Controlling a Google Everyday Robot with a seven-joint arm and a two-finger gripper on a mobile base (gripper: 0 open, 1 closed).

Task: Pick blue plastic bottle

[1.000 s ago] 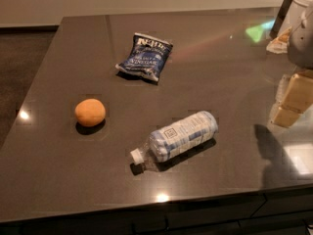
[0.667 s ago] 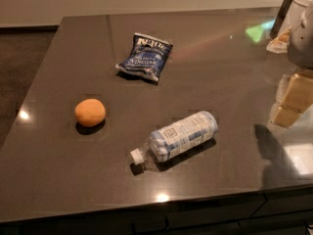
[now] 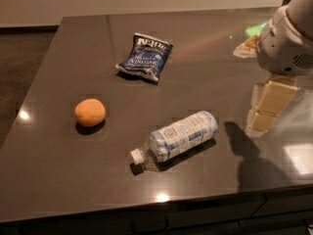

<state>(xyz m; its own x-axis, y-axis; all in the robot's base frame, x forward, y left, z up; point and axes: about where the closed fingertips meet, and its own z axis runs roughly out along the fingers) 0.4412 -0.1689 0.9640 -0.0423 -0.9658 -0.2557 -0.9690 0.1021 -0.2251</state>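
Nothing on the dark, glossy counter point(image 3: 58, 175) has shifted since a second ago: the small clear plastic bottle with a white cap and pale blue-and-white label point(image 3: 182, 135), the round orange fruit point(image 3: 90, 112) and the dark blue crinkled chip bag point(image 3: 145, 57) lie where they did, but the arm has moved sideways toward the bottle.

From the one camera view, the robot's white, rounded arm housing point(image 3: 286, 38) enters at the upper right. The tan claw point(image 3: 266, 109) hangs below it, pointing downward over the right part of the counter. It has hold of nothing; how far open it is I cannot tell. Its shadow point(image 3: 239, 143) falls on the surface just right of the bottle.

That bottle lies on its side near the front edge, in the middle of the counter, with its cap end toward the front left and its base toward the claw, well apart from it. The orange fruit sits to the bottle's left with bare surface between them. The chip bag lies farther back, apart from both. Bare counter also separates the bottle's base from the claw, and a narrow strip of it runs between the cap and the front edge.
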